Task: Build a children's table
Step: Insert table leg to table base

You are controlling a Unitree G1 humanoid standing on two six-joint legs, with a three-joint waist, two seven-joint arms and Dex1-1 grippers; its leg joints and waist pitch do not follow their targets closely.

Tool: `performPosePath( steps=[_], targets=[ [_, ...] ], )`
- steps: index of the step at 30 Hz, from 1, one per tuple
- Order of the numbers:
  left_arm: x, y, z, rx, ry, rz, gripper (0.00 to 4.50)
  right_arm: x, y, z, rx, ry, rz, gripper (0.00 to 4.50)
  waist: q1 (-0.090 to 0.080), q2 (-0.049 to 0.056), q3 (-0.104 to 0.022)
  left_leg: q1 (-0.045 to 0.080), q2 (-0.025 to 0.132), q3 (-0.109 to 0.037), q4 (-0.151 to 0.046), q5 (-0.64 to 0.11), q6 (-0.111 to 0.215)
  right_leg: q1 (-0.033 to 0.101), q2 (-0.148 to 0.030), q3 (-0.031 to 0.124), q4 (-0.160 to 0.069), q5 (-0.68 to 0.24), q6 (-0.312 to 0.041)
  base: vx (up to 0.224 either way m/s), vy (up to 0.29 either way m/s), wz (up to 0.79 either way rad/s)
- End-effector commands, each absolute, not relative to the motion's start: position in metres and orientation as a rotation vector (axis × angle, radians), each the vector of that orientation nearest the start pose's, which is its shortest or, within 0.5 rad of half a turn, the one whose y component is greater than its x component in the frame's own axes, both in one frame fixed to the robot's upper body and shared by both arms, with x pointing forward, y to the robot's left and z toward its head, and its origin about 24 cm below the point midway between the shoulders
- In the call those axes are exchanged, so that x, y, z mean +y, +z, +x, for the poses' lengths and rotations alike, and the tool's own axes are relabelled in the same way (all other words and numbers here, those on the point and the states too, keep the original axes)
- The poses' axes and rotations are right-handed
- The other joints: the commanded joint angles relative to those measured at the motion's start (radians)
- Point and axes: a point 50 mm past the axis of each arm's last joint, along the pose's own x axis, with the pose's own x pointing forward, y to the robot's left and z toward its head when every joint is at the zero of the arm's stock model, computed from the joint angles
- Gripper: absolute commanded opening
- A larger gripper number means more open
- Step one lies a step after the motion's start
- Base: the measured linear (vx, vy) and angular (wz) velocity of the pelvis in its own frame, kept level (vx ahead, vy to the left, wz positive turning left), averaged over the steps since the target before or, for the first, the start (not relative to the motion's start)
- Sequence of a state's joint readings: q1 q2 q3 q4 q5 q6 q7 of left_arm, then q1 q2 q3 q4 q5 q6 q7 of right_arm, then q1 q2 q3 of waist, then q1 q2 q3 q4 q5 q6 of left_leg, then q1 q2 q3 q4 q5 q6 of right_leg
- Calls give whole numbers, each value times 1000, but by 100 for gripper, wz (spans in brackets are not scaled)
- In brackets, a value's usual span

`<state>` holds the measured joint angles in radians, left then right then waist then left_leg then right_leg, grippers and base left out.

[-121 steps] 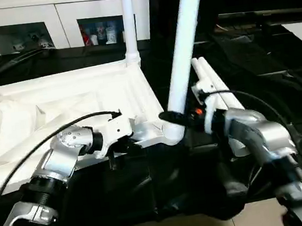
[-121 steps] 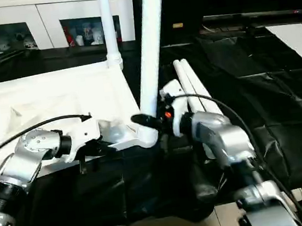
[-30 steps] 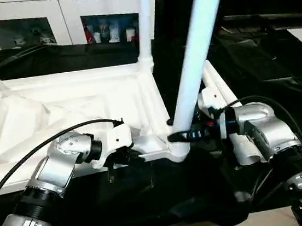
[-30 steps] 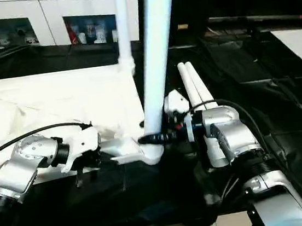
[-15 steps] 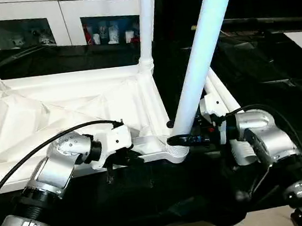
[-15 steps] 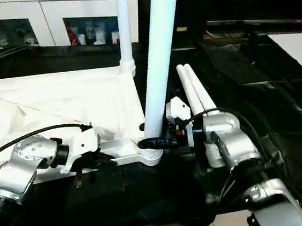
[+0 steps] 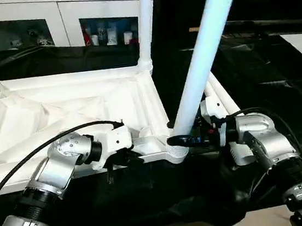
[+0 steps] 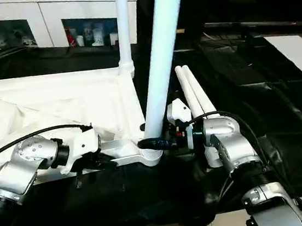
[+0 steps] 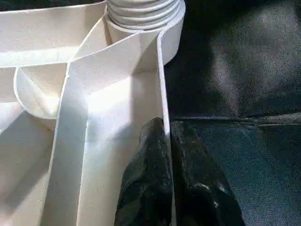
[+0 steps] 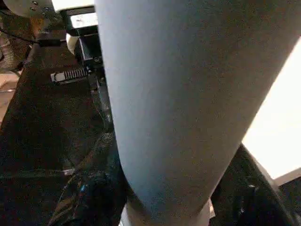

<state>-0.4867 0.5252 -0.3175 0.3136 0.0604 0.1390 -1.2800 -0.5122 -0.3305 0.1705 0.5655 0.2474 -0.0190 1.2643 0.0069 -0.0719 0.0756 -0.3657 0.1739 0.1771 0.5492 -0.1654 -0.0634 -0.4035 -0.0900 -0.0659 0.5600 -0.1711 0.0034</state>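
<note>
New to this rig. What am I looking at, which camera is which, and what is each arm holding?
It is a two-armed humanoid robot putting together a white plastic children's table. The two wide pictures come from its head camera, looking down over its silver forearms. The two close-ups come from cameras on its wrists.

The table top lies upside down on a black cloth, ribbed side up. One leg already stands in the far corner. Two spare legs lie on the cloth beside the top.

The left gripper pinches the top's near rim. The right gripper is closed around a second leg, held at the near corner socket, leaning a little.
</note>
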Motion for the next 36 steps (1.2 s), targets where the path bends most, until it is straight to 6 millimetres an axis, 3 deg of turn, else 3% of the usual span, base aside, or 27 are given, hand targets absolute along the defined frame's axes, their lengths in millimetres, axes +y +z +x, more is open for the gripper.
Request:
performPosePath(
  steps=[1,6,8,10,11,12,13,14,15,16,17,18,19,20,21,22,24,26,28,29,30,31,32,33,34,35,36],
  targets=[
    [152,66,295,448,-1411,587,0,-152,-12,271,556,1320,-65,186,-8,10,-8,19,62,-44,-87,-602,-7,-12,-69,49,-106,-747,-75,0,0,0],
    [155,64,296,458,-1378,595,0,-150,-14,281,525,1180,-66,186,-14,10,-3,24,59,-48,-86,-643,-13,-19,-70,45,-113,-800,-59,0,0,0],
    [157,61,301,467,-1311,599,0,-149,-17,289,504,1049,-40,186,-24,16,4,23,58,-61,-91,-699,-29,-15,-70,28,-122,-843,-38,0,0,0],
    [158,59,304,477,-1260,587,0,-148,-20,291,504,984,-19,186,-40,30,13,35,60,-74,-102,-814,-49,-10,-55,-7,-129,-811,-33,-34,16,-5],
    [158,57,308,487,-1206,573,0,-146,-23,294,511,920,-2,186,-51,39,15,22,69,-83,-127,-892,-63,23,-45,-32,-105,-684,-53,-115,49,-11],
    [158,55,310,498,-1166,553,0,-143,-26,295,525,864,14,186,-24,63,25,-61,91,-72,-227,-1006,-85,112,-12,-43,67,-435,-89,-115,49,-11],
    [157,55,310,502,-1157,545,0,-142,-27,296,532,848,20,186,44,65,28,-100,74,7,-259,-1024,-84,120,22,-45,143,-223,-75,-145,32,4],
    [155,55,310,513,-1149,526,0,-140,-29,296,547,822,30,186,42,49,15,-71,65,21,-254,-935,-82,111,12,-7,148,-318,-69,-80,-44,11],
    [153,54,310,529,-1135,518,0,-136,-31,297,558,796,20,186,19,-46,-4,76,20,2,-15,-532,-90,-36,-96,55,-68,-949,-18,-80,-44,11],
    [150,54,311,545,-1113,509,0,-133,-33,299,571,764,12,186,10,-21,21,98,-15,-77,139,-222,-24,-93,-194,71,-168,-1164,-82,-14,-78,-22],
    [148,53,311,553,-1100,506,0,-130,-34,300,577,747,6,186,-1,-18,8,-69,-39,-129,147,-38,-5,85,-193,93,-118,-1094,-110,55,33,-63],
    [147,53,311,561,-1087,503,0,-129,-35,301,581,732,0,186,19,17,19,-60,27,-119,-3,-109,-62,94,-133,36,-65,-745,-166,55,33,-63],
    [146,53,312,573,-1066,499,0,-126,-36,302,584,711,-6,186,-1,40,6,8,50,-111,-59,-265,-77,50,-39,9,-28,-412,-186,3,74,-33],
    [142,54,316,585,-1009,491,0,-121,-35,306,585,671,1,186,-14,41,8,14,62,-111,-79,-373,-70,49,-38,18,-14,-334,-205,-127,-11,20],
    [136,55,320,610,-937,475,0,-114,-33,311,584,621,21,186,-17,59,16,34,60,-91,-88,-557,-82,33,-47,28,-37,-404,-211,-127,-11,20],
    [134,56,321,621,-908,472,0,-111,-32,313,584,603,31,186,-21,58,14,46,59,-87,-83,-601,-82,27,-56,33,-49,-448,-207,-131,-22,20],
    [126,58,323,633,-866,486,0,-101,-28,319,585,554,53,186,-29,40,30,43,48,-96,-93,-730,-78,30,-63,10,-87,-719,-98,-106,20,2],
    [122,61,325,631,-858,480,0,-99,-27,321,589,534,61,186,-35,52,30,44,52,-101,-115,-816,-72,49,-54,-21,-93,-709,-60,-88,43,-12],
    [116,65,327,623,-833,489,0,-95,-25,325,601,503,56,186,-22,59,23,21,69,-92,-161,-878,-64,87,-38,-17,-32,-507,-83,-98,31,-3],
    [116,65,327,623,-833,489,0,-95,-25,325,601,503,56,186,4,71,29,-13,79,-56,-224,-931,-74,110,-11,-22,47,-435,-97,-121,-29,17],
    [109,69,326,611,-836,493,0,-93,-25,327,616,468,64,186,32,49,30,-15,75,-13,-244,-885,-69,99,-5,14,86,-444,-79,-121,-29,17],
    [108,70,326,609,-839,488,0,-92,-25,327,619,463,63,186,33,19,27,33,53,-4,-183,-772,-68,41,-28,46,4,-651,-62,-50,-96,31],
    [105,72,325,606,-848,482,0,-91,-25,328,622,456,60,186,13,-32,41,165,-16,-22,89,-343,-5,-114,-129,47,-213,-1163,-18,17,-85,-10],
    [104,72,324,609,-847,478,0,-91,-25,328,623,449,53,186,21,-15,29,-1,-4,-87,51,-95,38,81,-181,113,-143,-1036,-60,17,-85,-10],
    [104,72,324,607,-842,479,0,-90,-24,329,623,445,49,186,39,26,17,-11,31,-101,-12,-78,3,105,-164,95,-97,-827,-88,79,14,-53],
    [106,71,325,606,-836,483,0,-89,-24,329,620,442,46,186,29,47,-7,44,51,-80,-65,-11,-40,75,-73,41,-40,-301,-152,10,41,-18],
    [108,71,325,605,-829,493,0,-88,-23,330,617,443,42,186,7,38,14,52,51,-68,-93,-283,-30,47,-29,31,-32,-225,-180,10,41,-18]
  ],
)
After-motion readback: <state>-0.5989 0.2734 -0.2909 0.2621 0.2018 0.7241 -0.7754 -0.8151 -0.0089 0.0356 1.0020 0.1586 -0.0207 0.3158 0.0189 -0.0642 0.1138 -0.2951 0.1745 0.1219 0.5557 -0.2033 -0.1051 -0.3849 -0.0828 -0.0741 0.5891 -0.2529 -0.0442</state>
